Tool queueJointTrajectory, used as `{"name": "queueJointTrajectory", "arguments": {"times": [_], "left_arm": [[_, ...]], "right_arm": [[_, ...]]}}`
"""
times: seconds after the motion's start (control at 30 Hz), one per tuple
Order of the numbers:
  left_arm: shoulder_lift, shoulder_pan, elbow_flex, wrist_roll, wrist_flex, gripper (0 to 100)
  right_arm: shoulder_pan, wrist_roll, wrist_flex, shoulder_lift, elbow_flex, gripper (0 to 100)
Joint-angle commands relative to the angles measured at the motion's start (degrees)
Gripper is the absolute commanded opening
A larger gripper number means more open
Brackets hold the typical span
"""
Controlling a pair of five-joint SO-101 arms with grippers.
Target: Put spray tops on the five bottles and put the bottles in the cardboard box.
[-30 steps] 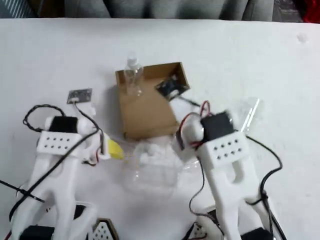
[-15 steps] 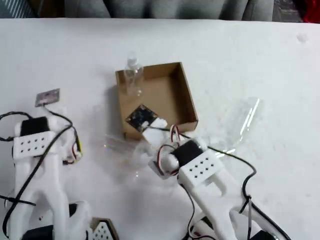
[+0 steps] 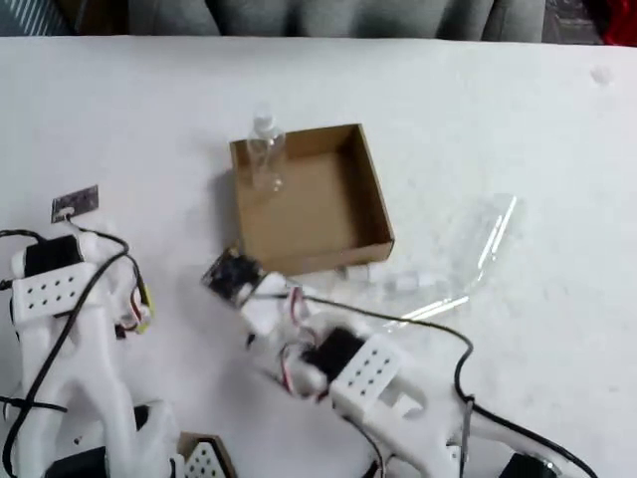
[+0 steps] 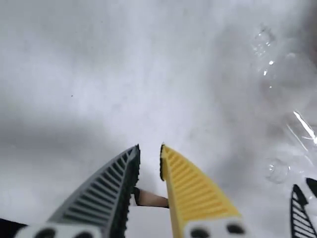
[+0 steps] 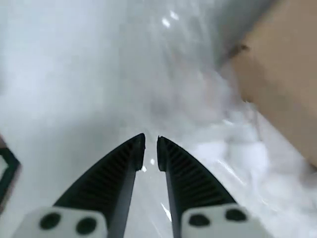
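Here's the box (image 3: 309, 204), sitting open in the middle of the table (image 3: 498, 110), and one clear bottle (image 3: 265, 154) stands upright right at its far left corner; inside the wall or just outside it, I cannot tell. Off to the box's right lies a crinkled sheet of clear plastic (image 3: 476, 249), and a few small white pieces (image 3: 398, 284) rest just beside the box's near right corner, too blurred to name. The left arm (image 3: 58, 289) sits well apart from the box, out on the left of the table. Its left gripper (image 4: 149, 151) points down at bare tabletop, grey and yellow fingers drawn almost together, only a slit between them and nothing in it. The right arm (image 3: 373, 373) lies low across the near side, angled toward the box's near left corner. The right gripper (image 5: 151, 141) is clenched too, dark fingers nearly touching and empty, hovering over blurred clear plastic with the box's brown wall close beside it.
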Motion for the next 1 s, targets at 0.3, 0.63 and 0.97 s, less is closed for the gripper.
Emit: {"name": "queueJointTrajectory", "arguments": {"times": [0.3, 0.63, 0.97], "left_arm": [[0.22, -0.22, -3.43, 5.01, 0.62, 6], [0.57, 1.71, -6.77, 9.14, 1.05, 6], [0.57, 9.71, -6.77, 15.12, 0.62, 6]], "right_arm": [[-1.89, -0.62, 8.31, -14.64, 0.0, 1.7], [12.7, -0.62, 12.79, -26.07, 1.14, 1.7], [16.04, -0.62, 0.75, -6.81, 1.14, 1.7]]}}
